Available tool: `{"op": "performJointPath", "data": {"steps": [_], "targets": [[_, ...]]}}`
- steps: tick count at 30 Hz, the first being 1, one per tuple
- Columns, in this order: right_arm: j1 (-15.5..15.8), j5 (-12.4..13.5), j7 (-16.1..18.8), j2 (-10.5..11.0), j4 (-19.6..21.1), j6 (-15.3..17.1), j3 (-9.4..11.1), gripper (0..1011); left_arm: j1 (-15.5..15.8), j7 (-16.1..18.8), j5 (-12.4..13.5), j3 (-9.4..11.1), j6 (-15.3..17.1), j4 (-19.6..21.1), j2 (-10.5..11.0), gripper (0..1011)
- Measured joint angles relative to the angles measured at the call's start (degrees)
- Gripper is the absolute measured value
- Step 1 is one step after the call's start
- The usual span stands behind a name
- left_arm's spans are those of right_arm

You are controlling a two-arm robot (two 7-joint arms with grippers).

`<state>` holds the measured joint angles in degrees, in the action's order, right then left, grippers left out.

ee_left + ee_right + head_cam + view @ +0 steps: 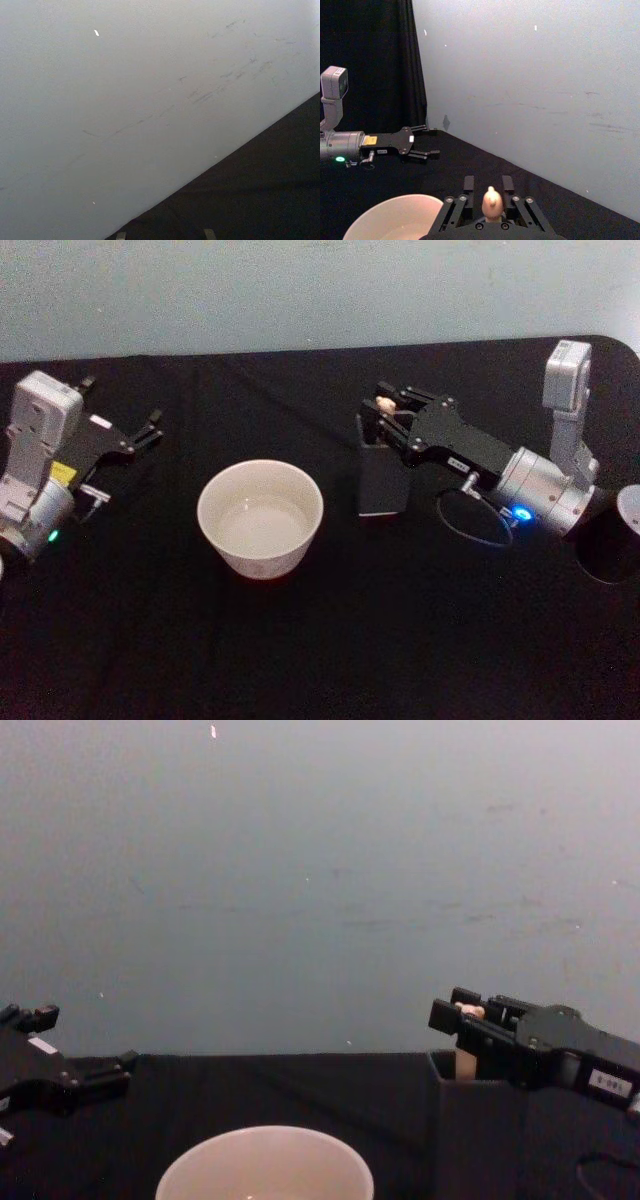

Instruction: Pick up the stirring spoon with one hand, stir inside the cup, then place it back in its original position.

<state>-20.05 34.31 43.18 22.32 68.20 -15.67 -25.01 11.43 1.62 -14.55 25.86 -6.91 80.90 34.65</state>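
Right claw releasing stirring spoon in holder, left claw open

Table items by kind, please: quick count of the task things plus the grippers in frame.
Cups: 1, the cup
Holders: 1, the dark grey holder
Spoons: 1, the stirring spoon, standing in the holder
Grippers: 2, the left gripper and the right gripper
Total: 5
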Motion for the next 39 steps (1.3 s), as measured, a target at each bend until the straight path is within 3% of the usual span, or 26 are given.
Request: {"op": "performJointPath", "data": {"steps": [2,16,23,32,39], "targets": [[-0.01,0.04,0.02,0.00,0.00,0.01,0.02,375,0.00,0.00,0.00,0.00,0.00,0.00,0.00,1001],[-0.04,0.12,0.10,0.00,0.00,0.07,0.05,837,0.00,0.00,0.00,0.00,0.00,0.00,0.00,1001],[-0.05,0.16,0.12,0.00,0.00,0.08,0.05,998,0.00,0.00,0.00,0.00,0.00,0.00,0.00,1001],[-0.04,0.24,0.13,0.00,0.06,0.08,0.18,1004,0.00,0.00,0.00,0.00,0.00,0.00,0.00,1001],[0.59,1.17,-0.92,0.30,3.06,-0.91,2.28,1004,0.00,0.00,0.00,0.00,0.00,0.00,0.00,1001]]}}
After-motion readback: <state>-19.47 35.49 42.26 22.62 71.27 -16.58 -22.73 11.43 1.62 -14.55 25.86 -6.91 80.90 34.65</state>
